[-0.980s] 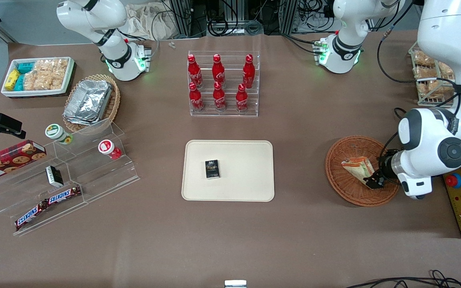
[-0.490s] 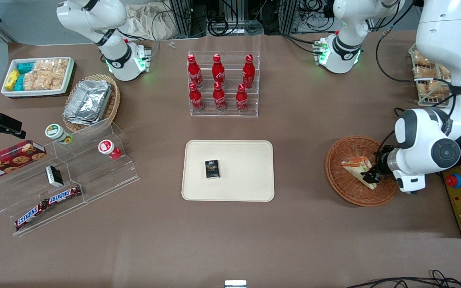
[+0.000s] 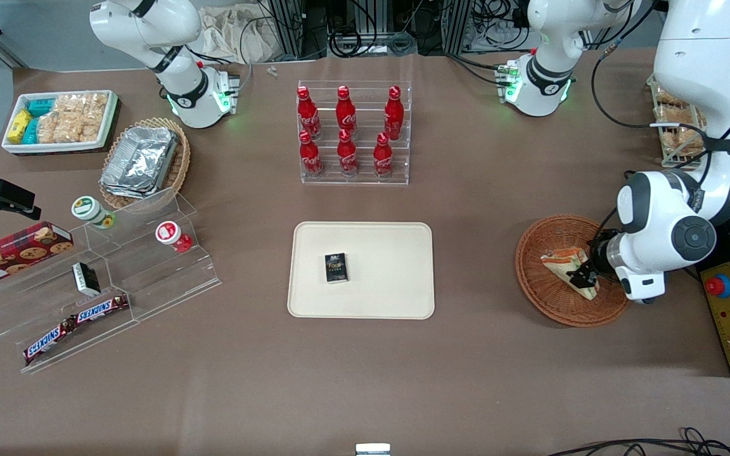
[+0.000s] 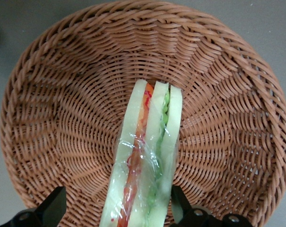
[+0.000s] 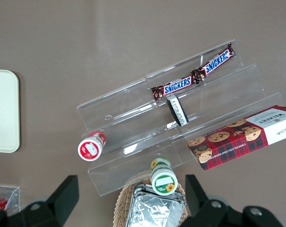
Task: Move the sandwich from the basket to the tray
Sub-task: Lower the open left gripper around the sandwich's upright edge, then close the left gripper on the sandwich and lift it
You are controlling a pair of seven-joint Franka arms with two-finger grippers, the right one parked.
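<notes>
**Claw spread above sandwich in basket**

Front view: Round reddish-brown basket (image 3: 569, 271) toward the working arm's end of the table (image 3: 479, 367), holding the wrapped sandwich (image 3: 568, 268) tilted against the woven wall. Claw (image 3: 581, 275) above the basket, over the sandwich's nearer corner. Beige tray (image 3: 397, 272) at mid-table, well apart from the basket, carrying only a small black box (image 3: 336, 267). Farther from the camera than the tray, a clear rack (image 3: 355, 136) with six red bottles. Toward the parked arm's end: a pale wicker basket (image 3: 178, 166) with foil containers (image 3: 139, 159), a white bin (image 3: 61, 120) of snack packets, and a clear stepped stand (image 3: 149, 278) bearing two lidded cups, two Snickers bars (image 3: 76, 320) and a cookie box (image 3: 13, 252).

Left wrist view: Sandwich (image 4: 145, 161) standing on edge in the basket (image 4: 62, 118), green and orange-red layers showing under film. Claw (image 4: 115, 208) fingers apart, one fingertip (image 4: 53, 205) clear of the bread, the other (image 4: 178, 201) just beside it; not clamped.

Right wrist view: Stepped stand (image 5: 180, 123), Snickers bars (image 5: 192, 78), cookie box (image 5: 247, 137), tray edge (image 5: 5, 111).
</notes>
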